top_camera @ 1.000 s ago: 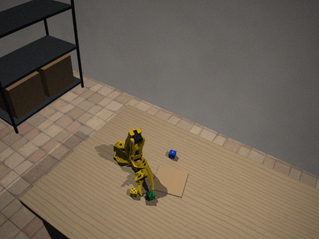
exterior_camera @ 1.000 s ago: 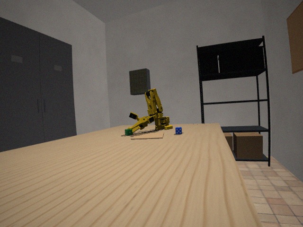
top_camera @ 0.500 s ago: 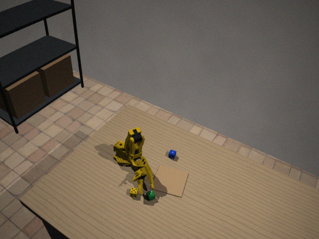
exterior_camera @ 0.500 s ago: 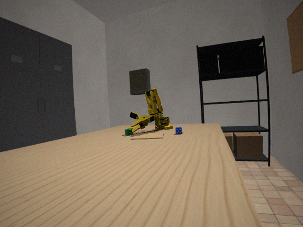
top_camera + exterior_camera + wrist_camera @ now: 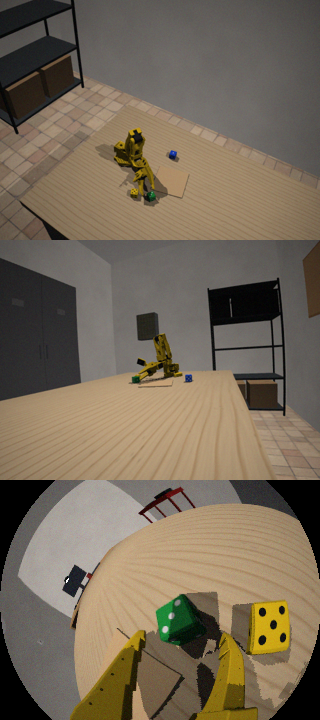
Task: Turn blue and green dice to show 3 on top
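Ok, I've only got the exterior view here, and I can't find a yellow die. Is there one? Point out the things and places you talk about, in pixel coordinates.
Observer: Yes. From the top, a yellow die (image 5: 134, 192) (image 5: 270, 626) sits on the table beside the claw (image 5: 147, 191) (image 5: 138, 379) (image 5: 184, 634), five spots up.
Operator: And is the claw actually gripping the green die (image 5: 151, 196) (image 5: 135, 379) (image 5: 180, 620)? From here they blur together.
Observer: No, the wrist view shows the claw's two fingers apart, with nothing pinched between them.
Operator: What's on top of the blue die (image 5: 172, 155) (image 5: 188, 378)?
Observer: A single spot, seen from the top.
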